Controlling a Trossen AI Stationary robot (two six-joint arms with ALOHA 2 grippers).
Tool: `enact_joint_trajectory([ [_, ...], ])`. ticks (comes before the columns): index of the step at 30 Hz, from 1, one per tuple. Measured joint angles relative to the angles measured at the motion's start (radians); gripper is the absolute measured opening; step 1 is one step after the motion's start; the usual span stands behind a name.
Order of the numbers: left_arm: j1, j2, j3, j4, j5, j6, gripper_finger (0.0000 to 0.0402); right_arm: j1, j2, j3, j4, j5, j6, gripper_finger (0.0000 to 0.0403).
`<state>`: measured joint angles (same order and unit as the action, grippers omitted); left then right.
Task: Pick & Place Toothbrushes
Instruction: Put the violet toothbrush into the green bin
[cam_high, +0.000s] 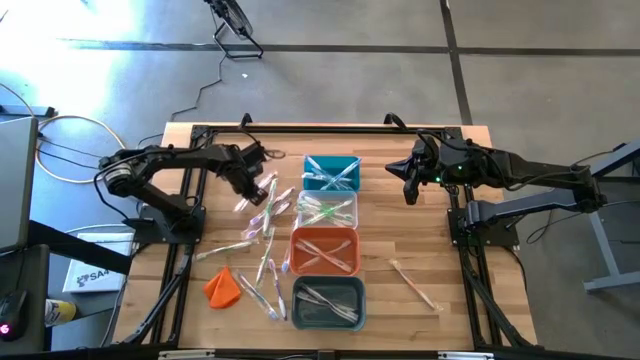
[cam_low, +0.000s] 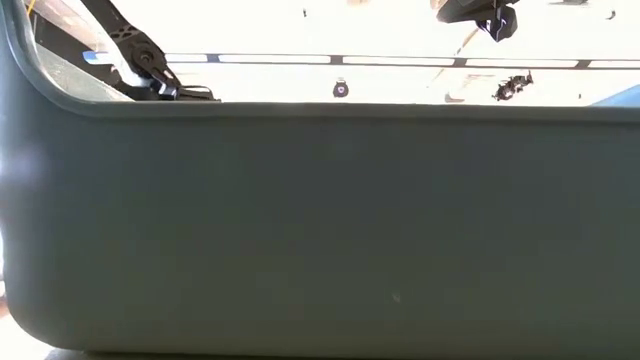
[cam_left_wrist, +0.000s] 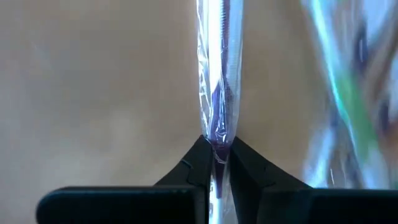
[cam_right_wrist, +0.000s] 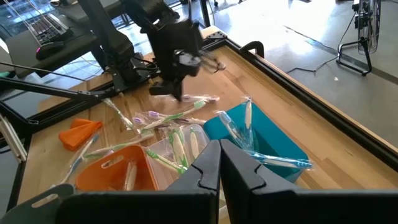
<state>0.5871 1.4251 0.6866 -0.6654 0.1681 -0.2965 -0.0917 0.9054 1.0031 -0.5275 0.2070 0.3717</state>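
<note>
The left gripper (cam_high: 246, 183) is pinching a wrapped purple toothbrush (cam_left_wrist: 217, 93) at the far left of the table (cam_high: 430, 240), just left of the row of bins, its fingers (cam_left_wrist: 245, 171) pressed onto the wrapper. More toothbrushes (cam_high: 262, 240) are lying scattered on the wood left of the bins, near an orange cloth (cam_high: 222, 286). Others are lying in the teal bin (cam_high: 331, 173), clear bin (cam_high: 327, 209), orange bin (cam_high: 324, 250) and grey bin (cam_high: 328, 302). One stray brush (cam_high: 415, 283) is lying to the right. The right gripper (cam_high: 409, 188) is hovering right of the teal bin, fingers pressed together on nothing.
</note>
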Motion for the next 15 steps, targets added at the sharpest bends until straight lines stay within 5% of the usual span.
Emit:
enact_joint_trajectory([
  [15,0.001,-0.179,0.273,-0.121,0.027,0.129,0.0027,0.000,0.000,0.000,0.000,0.004,-0.010,0.0002],
])
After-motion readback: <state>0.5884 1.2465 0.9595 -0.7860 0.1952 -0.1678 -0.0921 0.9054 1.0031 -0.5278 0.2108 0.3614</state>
